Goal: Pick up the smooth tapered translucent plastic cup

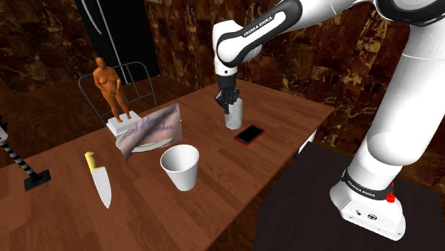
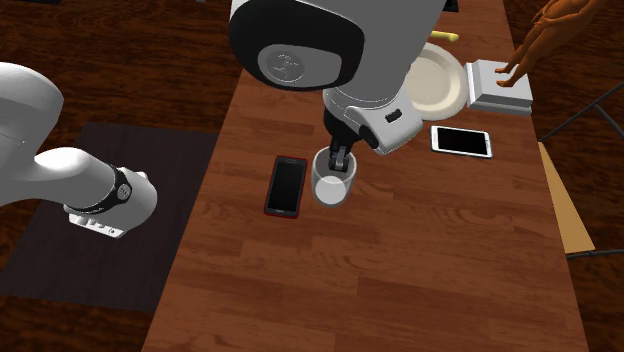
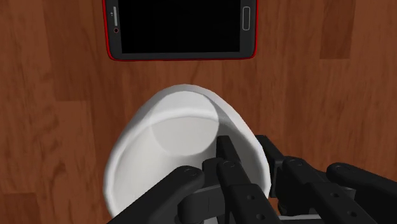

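The gripper [image 3: 247, 147] is clamped on the wall of the pale, tapered cup [image 3: 168, 137]. One black finger [image 3: 234, 170] reaches inside the rim and the other presses from outside. The cup stands upright just beside the long edge of the red phone [image 3: 181, 28], with a strip of bare wood between them. That phone lies flat, screen up, and is the cup's nearest neighbour.

Past the cup from the red phone lies a white phone [image 2: 461, 141]. Farther that way are a cream plate [image 2: 437, 82] and a brown figurine [image 1: 108, 80] on a white block [image 2: 500, 87]. A larger white cup [image 1: 180, 167] stands well apart from the red phone, toward the shoulder view's lower left, with a yellow-handled knife [image 1: 98, 180] beyond it. A printed sheet [image 1: 151, 130] stands tilted by the plate.

All of these rest on a reddish-brown wooden table [image 2: 400, 280]. A metal-framed chair [image 1: 135, 77] stands behind the figurine, far from the red phone. The walls [image 1: 328, 57] are mottled dark brown.
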You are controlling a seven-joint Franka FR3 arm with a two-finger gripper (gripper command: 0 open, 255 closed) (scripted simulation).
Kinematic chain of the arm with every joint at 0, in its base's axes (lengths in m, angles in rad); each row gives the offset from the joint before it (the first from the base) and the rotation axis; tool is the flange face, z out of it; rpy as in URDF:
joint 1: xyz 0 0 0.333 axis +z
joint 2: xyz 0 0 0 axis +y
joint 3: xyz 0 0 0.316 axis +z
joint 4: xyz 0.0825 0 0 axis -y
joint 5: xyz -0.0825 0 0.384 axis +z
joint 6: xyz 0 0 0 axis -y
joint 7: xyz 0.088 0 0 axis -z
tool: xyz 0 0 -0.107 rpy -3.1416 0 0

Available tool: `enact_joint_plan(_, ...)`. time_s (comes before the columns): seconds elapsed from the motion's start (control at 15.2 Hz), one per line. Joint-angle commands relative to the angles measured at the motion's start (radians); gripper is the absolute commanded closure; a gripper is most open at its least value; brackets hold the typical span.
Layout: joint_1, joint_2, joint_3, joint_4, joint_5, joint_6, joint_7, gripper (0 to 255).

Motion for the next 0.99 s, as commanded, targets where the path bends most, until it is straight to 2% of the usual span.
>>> enact_joint_plan(0.0, 0.0, 0.0, 0.0, -0.001, 0.0, 0.0, 0.0, 255)
enact_joint_plan(0.4, 0.0, 0.002, 0.0, 0.001, 0.0, 0.001, 0.0, 255)
enact_joint_plan(0.92, -0.001, -0.037, 0.0, 0.065, 0.006, -0.102, -0.002, 255)
